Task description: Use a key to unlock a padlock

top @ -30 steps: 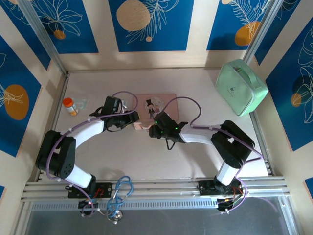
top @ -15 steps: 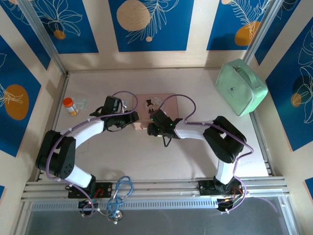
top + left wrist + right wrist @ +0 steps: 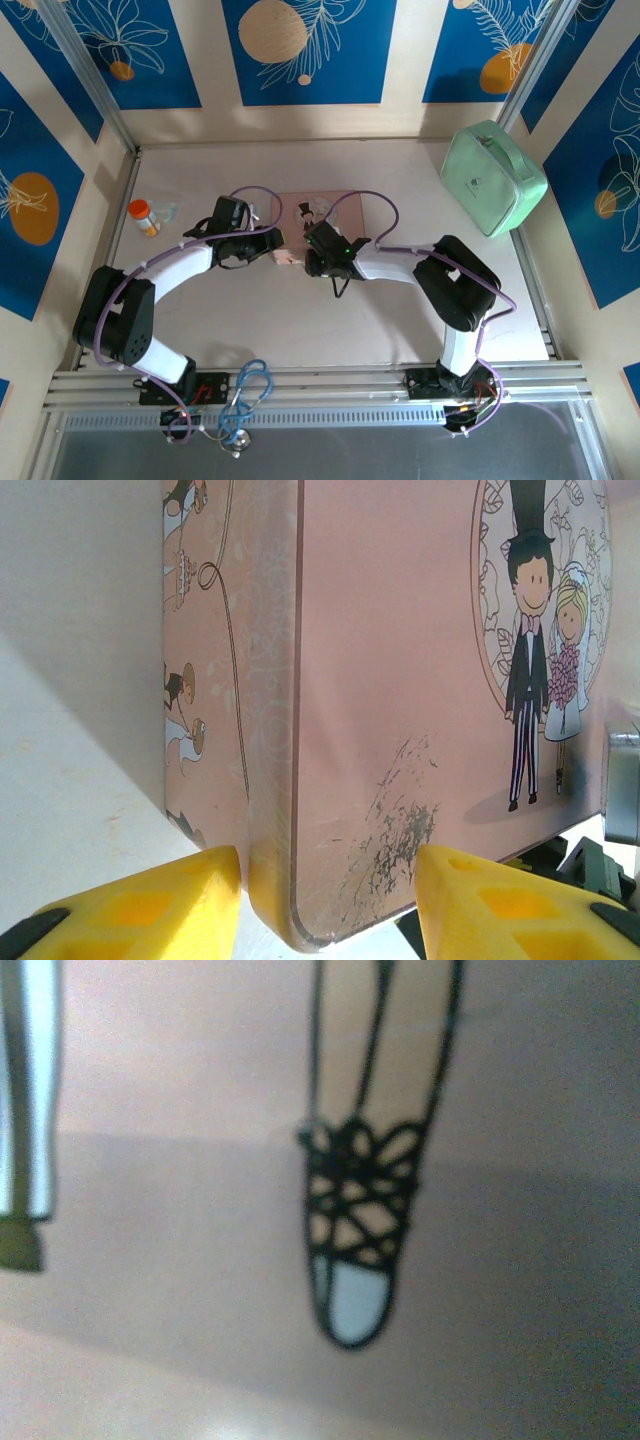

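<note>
The pink picture box (image 3: pixel 322 214) lies flat on the table mid-scene. My left gripper (image 3: pixel 272 244) is at its near left corner. In the left wrist view the yellow fingers (image 3: pixel 140 905) stand astride that corner of the box (image 3: pixel 400 680): one finger lies against the side wall, and a gap shows between the corner and the other. My right gripper (image 3: pixel 316 256) hovers low over the box's near edge; its camera gives a blurred close view of the lid drawing (image 3: pixel 350 1210), and whether it is open or shut cannot be told. The padlock and the key are hidden.
An orange pill bottle (image 3: pixel 143 217) stands at the left wall. A mint-green case (image 3: pixel 493 177) leans at the back right. A blue stethoscope (image 3: pixel 245 392) lies on the front rail. Bare table (image 3: pixel 300 320) stretches between the box and the arm bases.
My right arm has slid left and slightly away, bringing its gripper closer to the box's near edge and the left gripper. The left arm has stayed put.
</note>
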